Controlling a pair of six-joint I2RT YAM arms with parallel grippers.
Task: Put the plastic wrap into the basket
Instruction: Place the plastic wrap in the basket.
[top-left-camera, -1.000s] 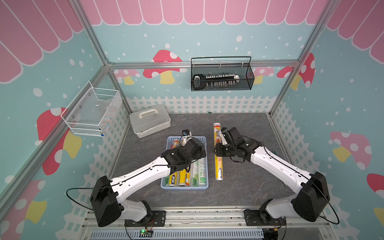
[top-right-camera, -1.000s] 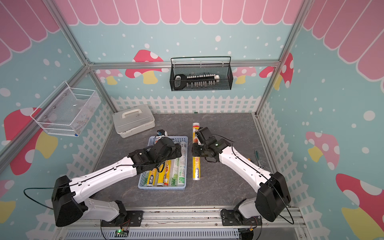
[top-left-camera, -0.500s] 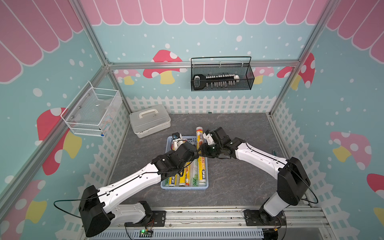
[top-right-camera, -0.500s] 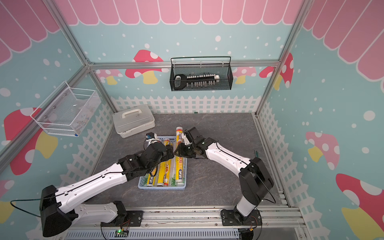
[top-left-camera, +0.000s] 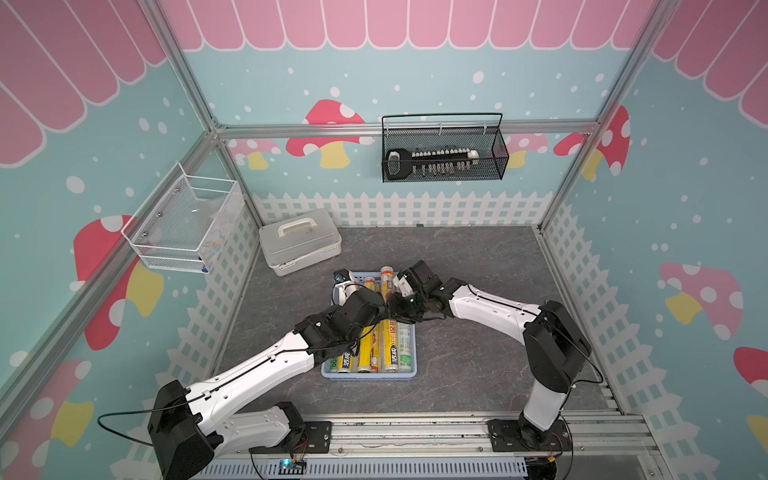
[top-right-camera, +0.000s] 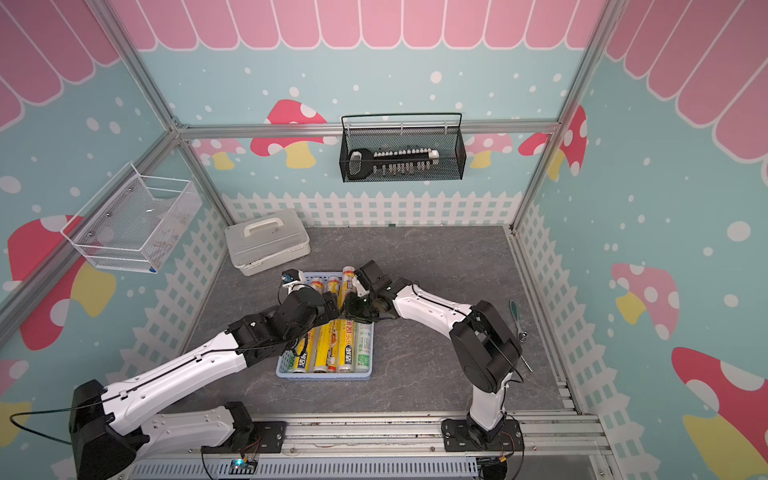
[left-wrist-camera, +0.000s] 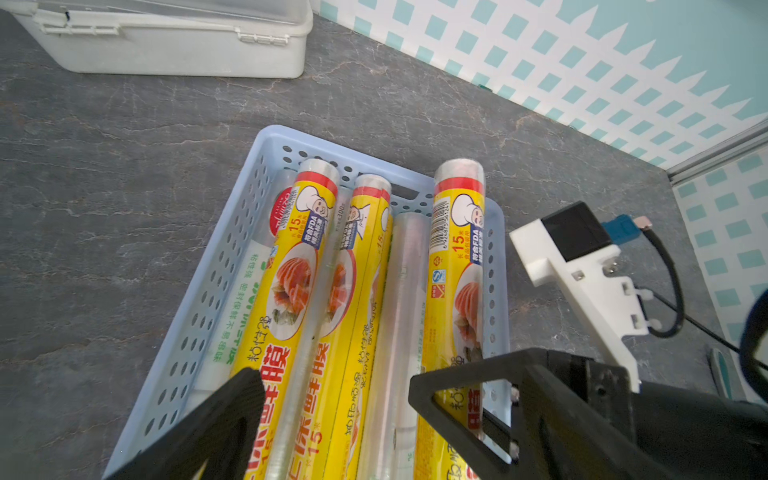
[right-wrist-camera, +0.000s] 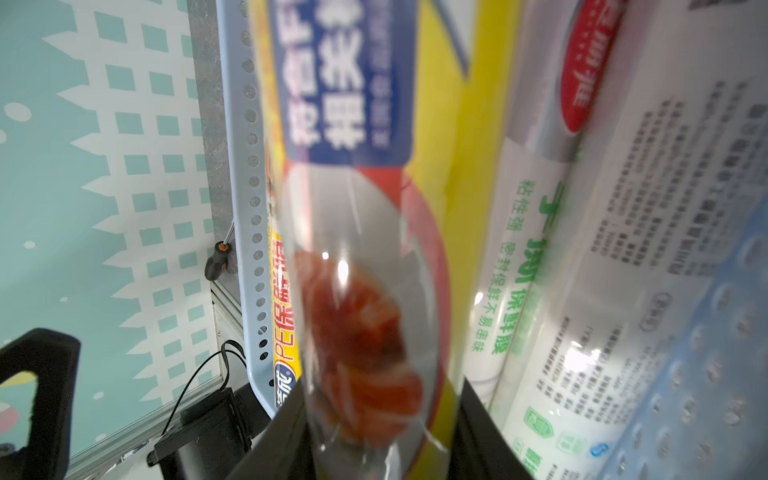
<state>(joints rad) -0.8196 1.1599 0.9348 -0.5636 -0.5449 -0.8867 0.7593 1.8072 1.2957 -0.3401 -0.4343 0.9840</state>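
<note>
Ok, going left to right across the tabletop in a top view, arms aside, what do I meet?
white lidded box → light blue basket holding plastic wrap rolls → green-handled tool, lying near the right-hand fence.

The basket (top-left-camera: 369, 375) sits mid-way across the bench (top-left-camera: 478, 257), its long side running near to far, with plastic wrap rolls (top-left-camera: 368, 353) side by side in it. A held roll (left-wrist-camera: 457, 232) in the right gripper (right-wrist-camera: 374, 436) lies over the basket's right half, its far end past the far rim. A lidded box (top-left-camera: 300, 241) stands far-left of the basket. A hand tool (top-right-camera: 516, 316) lies near the bench's right edge. A far-wall rack (top-left-camera: 490, 162) and a left-wall rack (top-left-camera: 183, 224) hang above.
</note>
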